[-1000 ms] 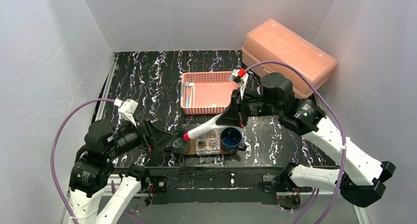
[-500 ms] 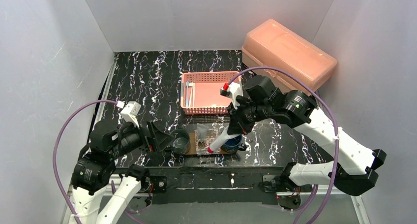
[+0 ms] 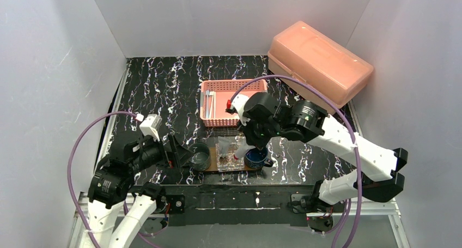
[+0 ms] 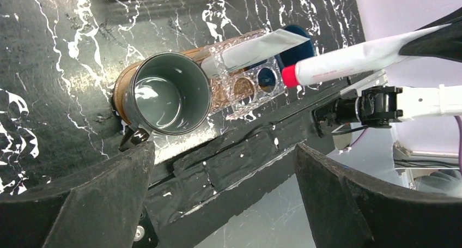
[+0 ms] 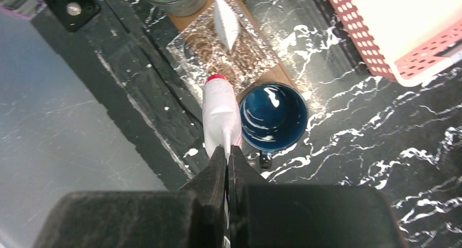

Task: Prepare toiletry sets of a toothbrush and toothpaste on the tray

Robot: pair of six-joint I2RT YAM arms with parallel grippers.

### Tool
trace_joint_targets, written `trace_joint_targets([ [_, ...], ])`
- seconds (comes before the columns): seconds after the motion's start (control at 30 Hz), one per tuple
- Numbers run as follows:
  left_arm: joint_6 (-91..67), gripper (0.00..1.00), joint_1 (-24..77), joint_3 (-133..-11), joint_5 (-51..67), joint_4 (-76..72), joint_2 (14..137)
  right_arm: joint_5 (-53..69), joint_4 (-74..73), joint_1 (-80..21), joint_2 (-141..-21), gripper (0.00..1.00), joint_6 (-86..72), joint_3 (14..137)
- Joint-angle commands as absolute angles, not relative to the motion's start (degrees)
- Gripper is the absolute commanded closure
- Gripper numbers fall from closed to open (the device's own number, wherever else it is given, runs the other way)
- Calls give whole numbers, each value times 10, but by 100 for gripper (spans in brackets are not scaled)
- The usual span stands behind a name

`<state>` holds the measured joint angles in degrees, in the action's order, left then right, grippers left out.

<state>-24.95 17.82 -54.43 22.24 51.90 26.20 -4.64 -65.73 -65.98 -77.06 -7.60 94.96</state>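
Note:
The brown wooden tray [image 3: 213,168] holds a grey-green cup [image 3: 200,156], a clear faceted glass [image 3: 229,155] and a dark blue mug [image 3: 255,157]. A white toothpaste tube [image 4: 256,43] leans in the glass. My right gripper [image 5: 228,150] is shut on the flat end of a second white tube [image 5: 220,114], red cap [image 5: 216,78] down, hanging just above and beside the mug's [image 5: 272,117] rim. My left gripper [image 4: 223,155] is open and empty, near the grey-green cup [image 4: 166,92]. Slim toothbrushes [image 3: 208,104] lie in the pink basket.
The pink mesh basket [image 3: 231,86] stands behind the tray. The large salmon lidded box [image 3: 318,60] is at the back right. The table's near edge with black tape [image 3: 234,196] runs just in front of the tray.
My right arm has turned and moved down, tipping the held tube from a slant across the cups to nearly cap-down beside the blue mug. The left gripper has moved lower.

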Motion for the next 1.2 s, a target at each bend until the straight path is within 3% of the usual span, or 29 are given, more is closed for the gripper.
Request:
trace_joint_targets([
  [0.0, -236, 2, 179, -525, 209, 518, 258, -135, -653, -674, -783, 99, -81, 990],
  [1.17, -259, 2, 179, -456, 193, 464, 203, -163, -556, -686, -827, 99, -79, 923],
])
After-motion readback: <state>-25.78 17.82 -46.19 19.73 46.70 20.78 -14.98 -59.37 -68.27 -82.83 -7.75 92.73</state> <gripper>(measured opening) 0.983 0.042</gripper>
